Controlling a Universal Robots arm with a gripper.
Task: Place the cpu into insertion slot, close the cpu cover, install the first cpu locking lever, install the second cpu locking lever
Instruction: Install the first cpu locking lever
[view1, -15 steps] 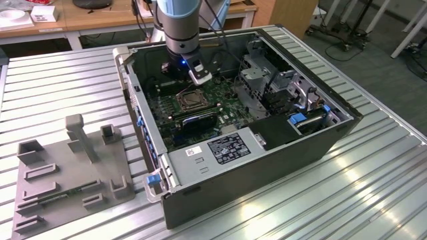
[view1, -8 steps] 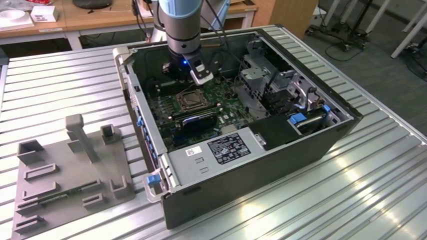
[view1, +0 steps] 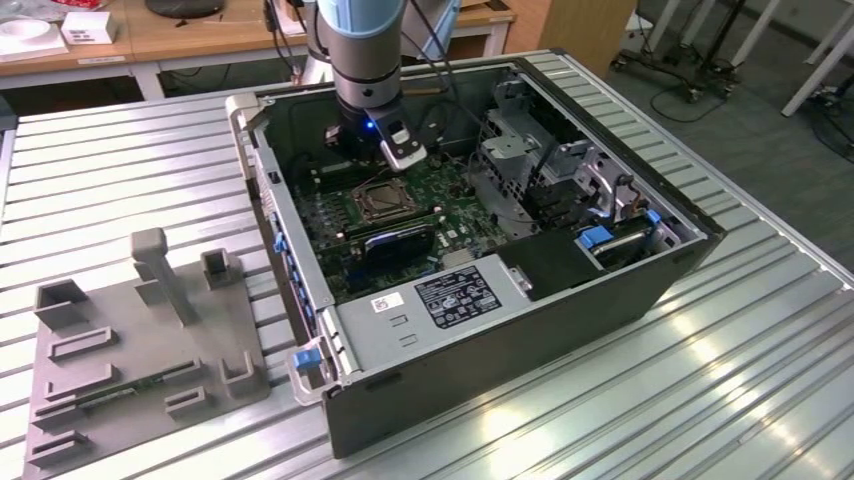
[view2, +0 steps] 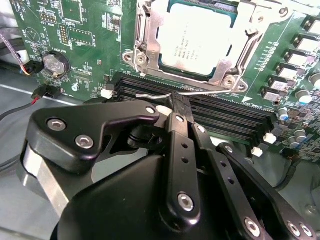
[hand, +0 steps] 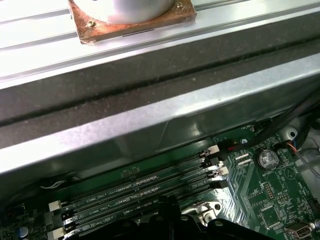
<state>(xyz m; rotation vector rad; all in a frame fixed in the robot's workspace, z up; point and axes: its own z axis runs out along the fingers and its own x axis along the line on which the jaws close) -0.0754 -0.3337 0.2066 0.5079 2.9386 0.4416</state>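
Claw (view2: 176, 102) by memory slots (view2: 225, 117), cpu (view2: 197, 42) just beyond

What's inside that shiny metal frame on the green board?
The cpu, its silvery top showing through the cut-out of the cover. Whatever lies under the cpu is hidden by it.
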